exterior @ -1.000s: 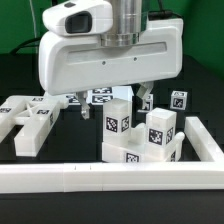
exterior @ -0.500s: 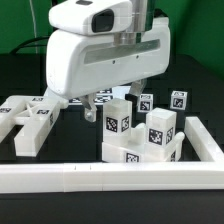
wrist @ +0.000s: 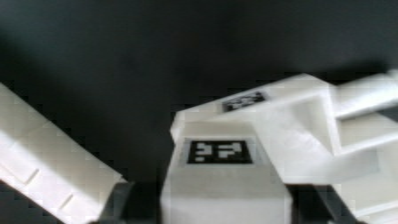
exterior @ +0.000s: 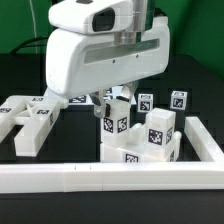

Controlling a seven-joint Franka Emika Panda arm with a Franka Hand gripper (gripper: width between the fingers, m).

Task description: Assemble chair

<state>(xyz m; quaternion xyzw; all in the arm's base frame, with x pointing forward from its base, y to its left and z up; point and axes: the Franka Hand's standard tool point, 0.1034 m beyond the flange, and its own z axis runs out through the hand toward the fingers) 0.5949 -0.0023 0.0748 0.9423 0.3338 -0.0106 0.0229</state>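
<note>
Where the exterior view is read from its left, loose flat chair pieces (exterior: 25, 118) are seen lying on the black counter (exterior: 68, 148), well apart from the fingers (exterior: 99, 101); at the middle an upright bar (exterior: 113, 128) is found directly beneath them, its long axis near vertical and one tagged face turned toward the camera; further right, a cluster of tagged blocks (exterior: 160, 135) is set just beside it. In the wrist view the bar fills the gap between the fingers, so its top is judged to be pinched; a screwing turn about that axis is suggested.
</note>
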